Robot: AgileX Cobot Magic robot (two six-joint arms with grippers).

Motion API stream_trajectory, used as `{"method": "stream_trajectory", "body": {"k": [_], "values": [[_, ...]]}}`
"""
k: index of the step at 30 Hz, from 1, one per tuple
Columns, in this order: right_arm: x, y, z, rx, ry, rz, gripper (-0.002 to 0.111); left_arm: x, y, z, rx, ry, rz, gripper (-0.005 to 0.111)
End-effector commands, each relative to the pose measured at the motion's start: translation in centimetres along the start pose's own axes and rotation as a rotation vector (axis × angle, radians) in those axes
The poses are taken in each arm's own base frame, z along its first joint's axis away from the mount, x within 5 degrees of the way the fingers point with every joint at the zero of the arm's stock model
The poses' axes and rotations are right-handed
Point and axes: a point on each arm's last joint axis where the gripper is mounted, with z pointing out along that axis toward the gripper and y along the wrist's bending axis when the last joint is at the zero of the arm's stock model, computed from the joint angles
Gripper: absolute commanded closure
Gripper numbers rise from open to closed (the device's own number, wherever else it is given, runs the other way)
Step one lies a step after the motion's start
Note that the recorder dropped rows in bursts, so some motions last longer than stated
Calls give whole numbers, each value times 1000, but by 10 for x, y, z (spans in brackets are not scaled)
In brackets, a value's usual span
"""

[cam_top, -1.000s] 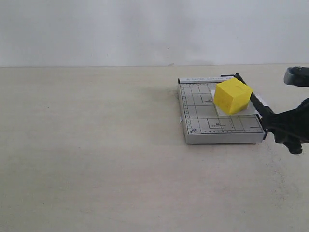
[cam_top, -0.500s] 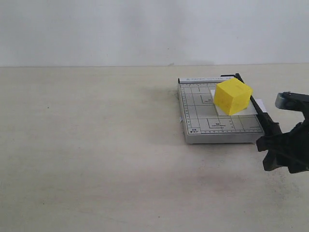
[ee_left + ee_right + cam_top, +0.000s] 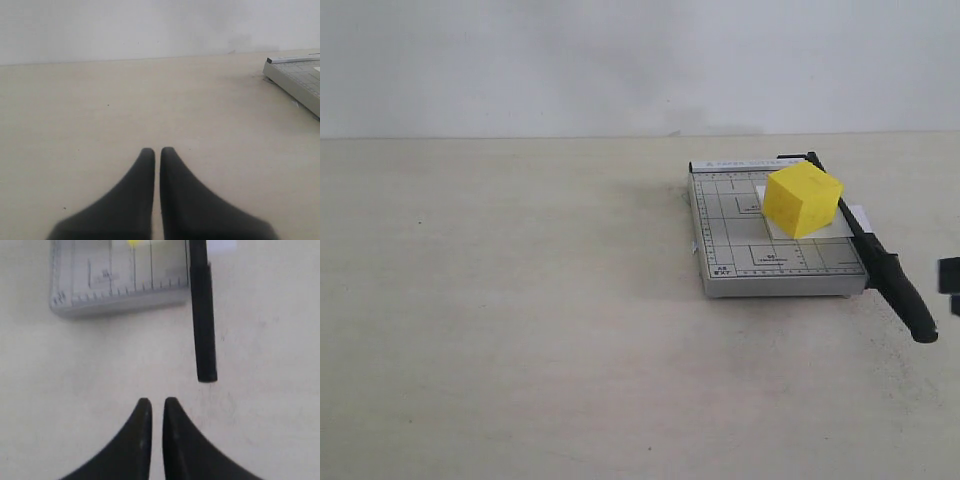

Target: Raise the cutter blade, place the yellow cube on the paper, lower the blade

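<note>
Apparently done: cutter blade [image 3: 869, 245] lies flat along the base [image 3: 740, 250] edge, yellow cube [image 3: 803, 199] on the paper [image 3: 776, 229] beside it. Right gripper [image 3: 153, 402] is nearer, fingers pressed together, empty — blade's long axis runs away from its tips; left gripper [image 3: 157, 150] also closed, well apart.

We've got the cutter blade [image 3: 873, 248] lying flat, fat handle poking out. Our yellow cube [image 3: 802, 199] sits on the white paper [image 3: 832, 231] beside it.
</note>
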Motion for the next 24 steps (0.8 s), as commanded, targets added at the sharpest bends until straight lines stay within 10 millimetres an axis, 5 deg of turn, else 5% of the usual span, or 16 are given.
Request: {"method": "stream_trajectory", "body": {"k": [1, 5, 8, 20, 24], "values": [[32, -2, -45, -20, -415, -42, 108, 1, 0, 1, 0, 3, -17, 102], [52, -9, -70, -15, -803, -52, 108, 1, 0, 1, 0, 3, -17, 102], [62, -10, -80, -30, -920, -61, 108, 1, 0, 1, 0, 3, -17, 102], [63, -10, -93, -26, -1053, -75, 108, 1, 0, 0, 0, 1, -17, 102], [68, -16, -80, 69, -1065, -194, 108, 1, 0, 0, 0, 1, -17, 102]]}}
